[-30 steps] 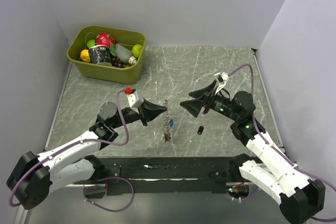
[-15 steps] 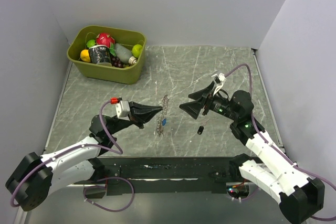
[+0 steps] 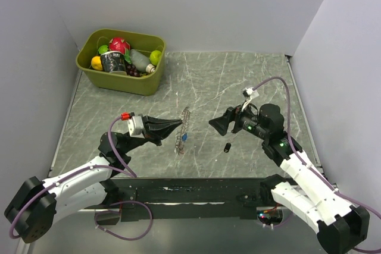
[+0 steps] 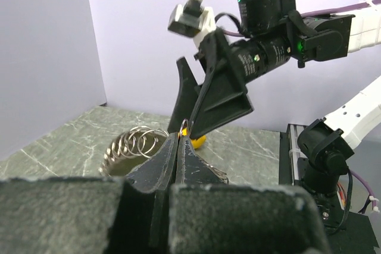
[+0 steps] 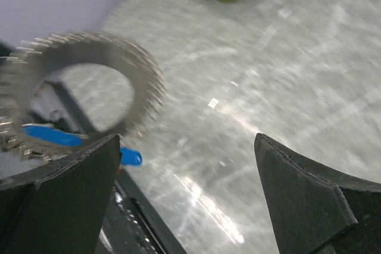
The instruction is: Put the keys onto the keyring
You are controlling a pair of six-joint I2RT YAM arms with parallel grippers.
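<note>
The keyring (image 3: pixel 185 122) is a long coil of wire loops hanging between the two grippers, with a blue key (image 3: pixel 186 137) on it. My left gripper (image 3: pixel 177 124) is shut on the coil's edge. In the left wrist view the jaws (image 4: pixel 180 137) pinch a wire loop, with the coil (image 4: pixel 134 147) to the left and a yellow bit (image 4: pixel 200 141) behind. My right gripper (image 3: pixel 214 125) is open and empty, a little right of the coil. Its wrist view shows the blurred coil (image 5: pixel 89 84) and blue key (image 5: pixel 56 137) at the left, outside the fingers (image 5: pixel 65 194). A black key (image 3: pixel 227 147) lies on the table.
A green bin (image 3: pixel 144 85) holding fruit and a can stands at the back left. Grey walls close in the marbled table (image 3: pixel 238 81) on three sides. The arms' black base rail (image 3: pixel 190 193) runs along the near edge.
My left arm has drawn back to the left, and the hanging coil with the blue key shifted left with it. My right gripper has backed off slightly to the right and turned.
</note>
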